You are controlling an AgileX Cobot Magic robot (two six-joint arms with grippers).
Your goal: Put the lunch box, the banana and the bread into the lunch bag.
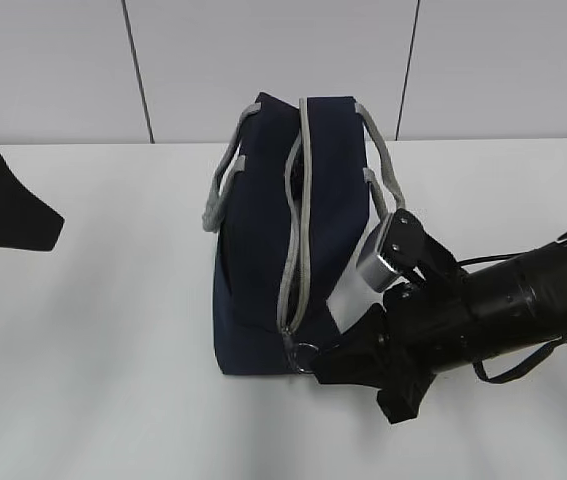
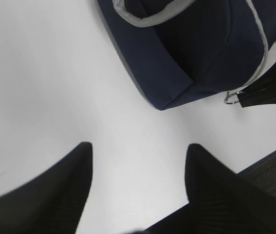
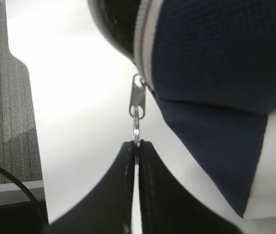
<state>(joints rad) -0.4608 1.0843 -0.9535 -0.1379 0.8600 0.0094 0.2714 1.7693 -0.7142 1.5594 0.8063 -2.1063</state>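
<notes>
The lunch bag [image 1: 288, 240] stands in the middle of the exterior frame on the white table [image 1: 113, 300], its grey zipper band [image 1: 298, 230] running down the top toward the viewer. At the near end of that band hangs the ring pull [image 1: 303, 356], low and centre in the frame. The right claw [image 1: 335, 362] is closed on that ring; the right wrist view shows it best, the ring [image 3: 136, 127] pinched between the two shut black tips just below centre. The left claw [image 2: 138, 170] sits open and empty over bare table along the bottom of its frame, with the bag's corner at upper right.

The step in hand looks like working the zipper. To do it well, pull straight along the band, keeping the thin ring square in the tips so it doesn't slip, and brace the bag if it drags.

Only the exterior view shows the whole bag and handles [image 1: 225, 185]. How far the zipper stands open is hard to tell. The lunch box, banana and bread appear in no view.
</notes>
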